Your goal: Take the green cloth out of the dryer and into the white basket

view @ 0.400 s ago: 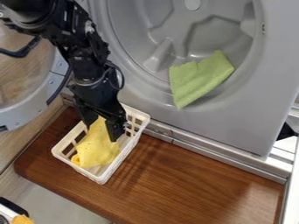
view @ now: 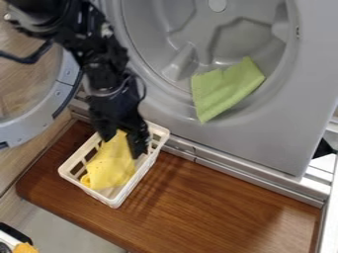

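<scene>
Gripper, black, two-finger: positioned over the upper end of the white plastic openwork basket, pointing down, its fingers set wide apart with the raised end of the crumpled yellow cloth between them. Contact between fingers and yellow cloth cannot be confirmed. Relative to the preceding frame, the gripper has shifted slightly toward the right of the view, still above the basket, and the peak of the yellow cloth has shifted a little the same way; the basket itself has kept its position. The light green textured cloth has not moved. Meaning for the task: the shift gives little progress, since the transfer of the green cloth is not yet started; the wide setting suggests the tool is either releasing the yellow cloth or preparing to leave it. Location of the green cloth: above and to the right of the basket in the view, draped over the lower rim of the round opening of the grey dryer, well apart from the gripper. Next move, as judged: raise the gripper clear of the basket, then travel up and right to the green cloth. Caution: a finger catching the yellow cloth could drag it out of the basket.
</scene>
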